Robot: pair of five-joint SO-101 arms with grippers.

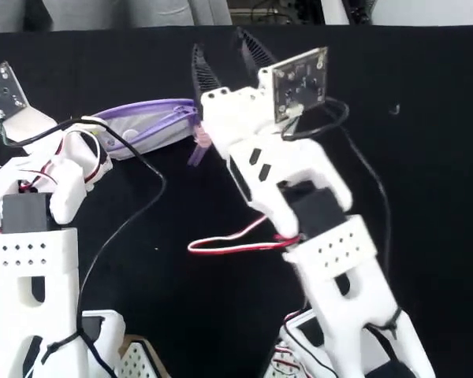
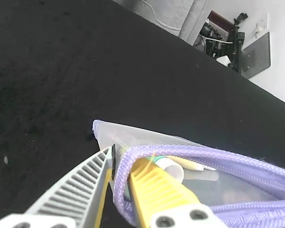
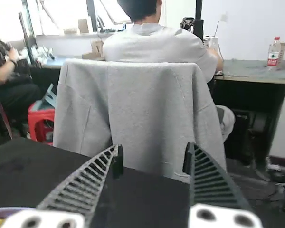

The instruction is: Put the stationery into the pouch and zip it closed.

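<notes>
1 pouch (image 1: 146, 122), rim clamped in the left gripper (image 2: 124, 159); right gripper (image 3: 153, 156) gapes, 2 fingers apart.

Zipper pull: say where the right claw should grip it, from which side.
Probably pinch the zipper pull by its dangling tab, coming from the side of the open right claw; it hangs free at the pouch end opposite where the left claw holds.

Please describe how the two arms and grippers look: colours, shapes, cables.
The left arm and right arm are white plastic with black motors and red, white and black cables. The right gripper has two dark ribbed fingers; the left gripper has one grey ribbed, one yellow.
</notes>
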